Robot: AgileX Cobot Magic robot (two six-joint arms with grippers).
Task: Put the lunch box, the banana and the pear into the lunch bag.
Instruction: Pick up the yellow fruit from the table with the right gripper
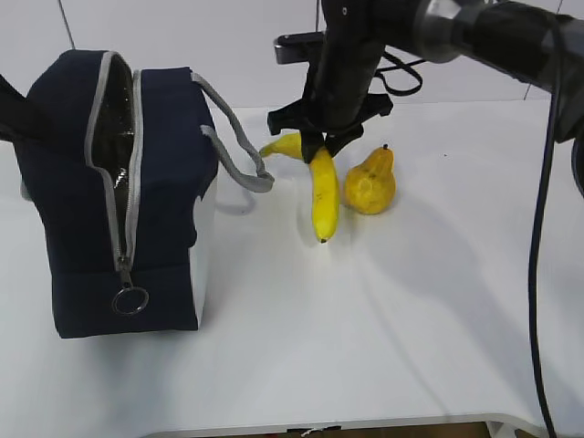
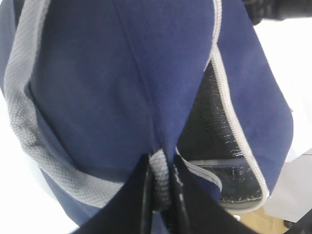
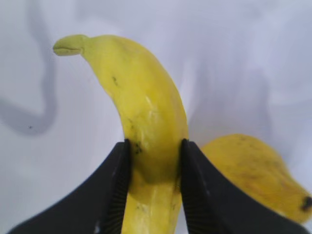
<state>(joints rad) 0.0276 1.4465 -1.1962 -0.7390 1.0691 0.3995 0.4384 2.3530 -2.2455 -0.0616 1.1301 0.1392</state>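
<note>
A white bench (image 1: 383, 347) holds a large navy-blue lunch bag (image 1: 109, 196) standing upright on the left, its grey zipper (image 1: 123, 210) undone so the top gapes and a dark, shiny lining shows inside; a metal ring pull (image 1: 130, 300) hangs at the low end of the zipper on the near face. A grey webbing handle (image 1: 233, 137) loops off the bag's right side toward the middle of the bench. To the right of the bag, well apart from it, a bright yellow banana (image 1: 321, 187) hangs just above the bench with its dark tip pointing near and its stem end pointing left and far. Just beside it on the right sits a plump yellow pear (image 1: 370, 181) with a short dark stem, upright and leaning slightly. The right gripper (image 1: 318, 143) reaches down from the upper right, and its black fingers (image 3: 114, 195) pinch the banana across its middle, one pad on each side, as the right wrist view shows up close with the pear blurred behind on the right. The left gripper (image 2: 158, 195) is at the bag's far left edge; in the left wrist view its fingers (image 2: 141, 200) are pressed together on a strip of grey webbing (image 2: 158, 175) at the top of the bag, beside the open zipper mouth. No lunch box can be seen in any view.
</note>
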